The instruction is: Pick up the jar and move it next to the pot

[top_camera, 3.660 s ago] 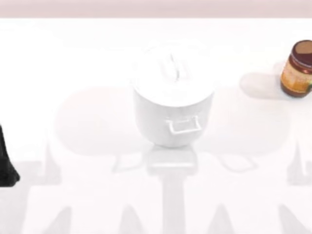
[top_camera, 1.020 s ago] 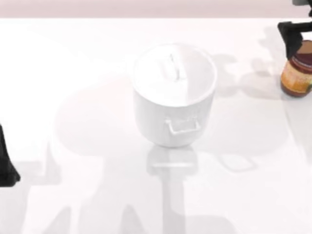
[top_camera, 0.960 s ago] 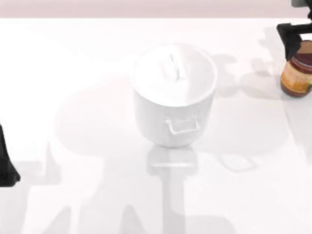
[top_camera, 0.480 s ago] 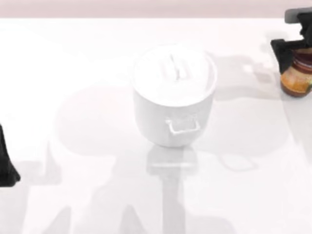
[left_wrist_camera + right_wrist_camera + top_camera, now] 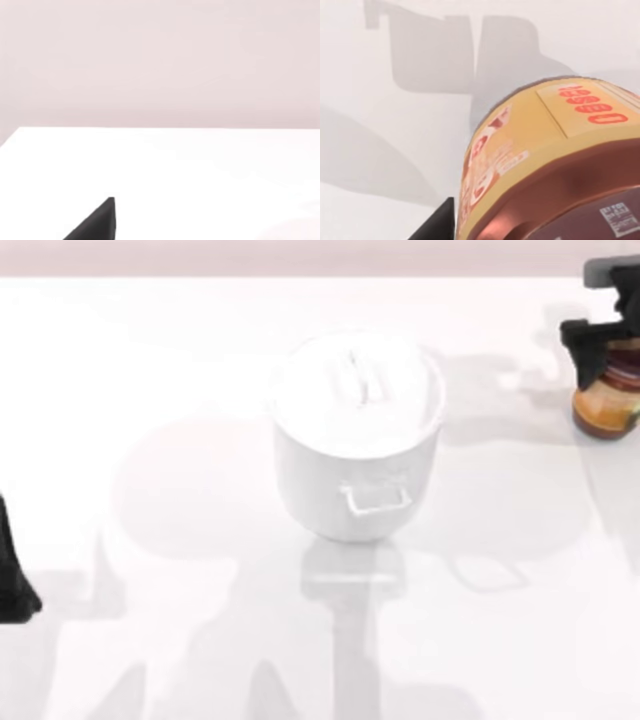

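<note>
The jar (image 5: 604,406), amber with a yellowish label, stands on the table at the far right edge of the top view. My right gripper (image 5: 612,348) is down over its dark lid. In the right wrist view the jar (image 5: 545,165) fills the lower right of the frame. One black finger (image 5: 440,225) sits right against the label, so the gripper is closed on the jar. The big white pot (image 5: 355,435), lid on and side handle facing the front, stands mid-table well to the jar's left. My left arm (image 5: 12,575) is parked at the left edge, its gripper open.
The white table (image 5: 180,360) ends in a far edge close behind the jar. Bare surface lies between the pot and the jar. The left wrist view shows only one fingertip (image 5: 97,225) and the tabletop.
The right arm came in from the far right and lowered over the jar, its finger now lower along the jar's side. The jar and pot stay put. The left arm has not moved.
</note>
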